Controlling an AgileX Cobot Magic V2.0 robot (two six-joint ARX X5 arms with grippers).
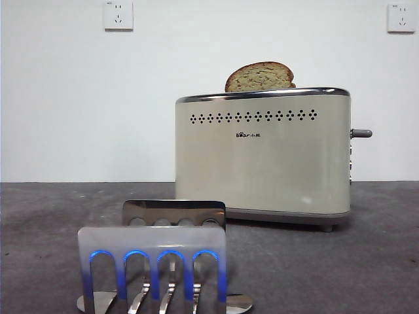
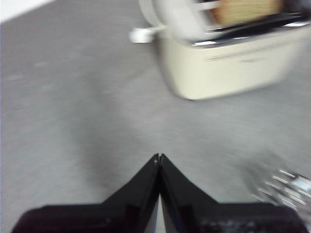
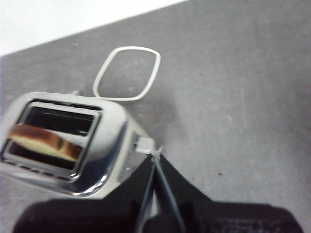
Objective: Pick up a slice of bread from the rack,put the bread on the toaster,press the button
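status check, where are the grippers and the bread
Right gripper shut, tips at the button. Left gripper shut, empty, above the table. Slice of bread in toaster. Nothing blocking.

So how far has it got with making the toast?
The slice of bread is already out of the rack and stands in a slot of the toaster, its top poking above the rim. In hand: the right gripper, jaws shut, sits right at the button. The press looks left to do; the lever appears up. The left gripper hangs shut above the table.
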